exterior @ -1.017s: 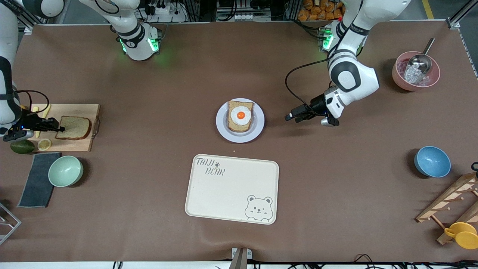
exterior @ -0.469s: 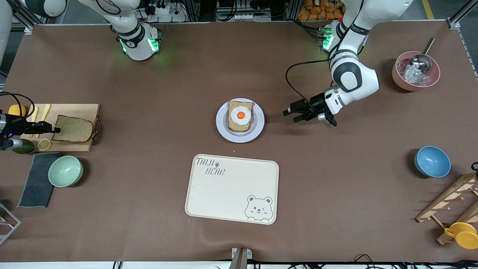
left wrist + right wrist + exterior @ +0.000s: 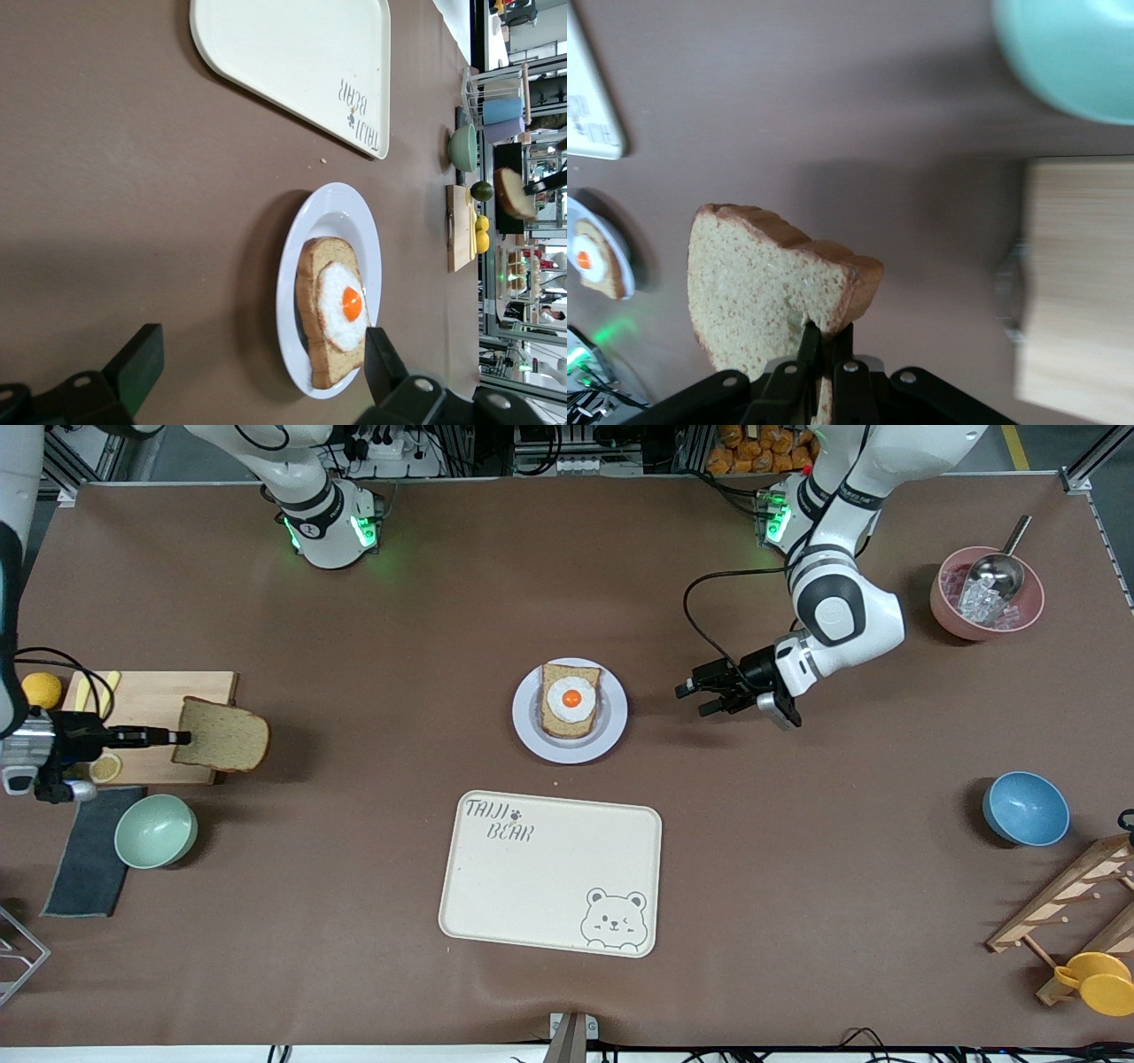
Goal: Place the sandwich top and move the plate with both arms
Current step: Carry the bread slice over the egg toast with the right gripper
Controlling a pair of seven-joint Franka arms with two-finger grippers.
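Sandwich top, pinched in the right gripper, hangs over the cutting board's edge, frame's left. Left gripper, wide, hovers beside the plate, center.

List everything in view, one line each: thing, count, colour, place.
sandwich top: 1, brown, held in the air over the cutting board's edge
egg toast: 1, brown with fried egg, on the plate
plate: 1, pale lavender-white, table centre
tray: 1, cream, nearer the front camera than the plate
cutting board: 1, wood, right arm's end
bowls: mint, blue, pink with scoop
cloth: 1, dark grey, beside the mint bowl
right gripper: shut on the sandwich top
left gripper: open, waiting beside the plate
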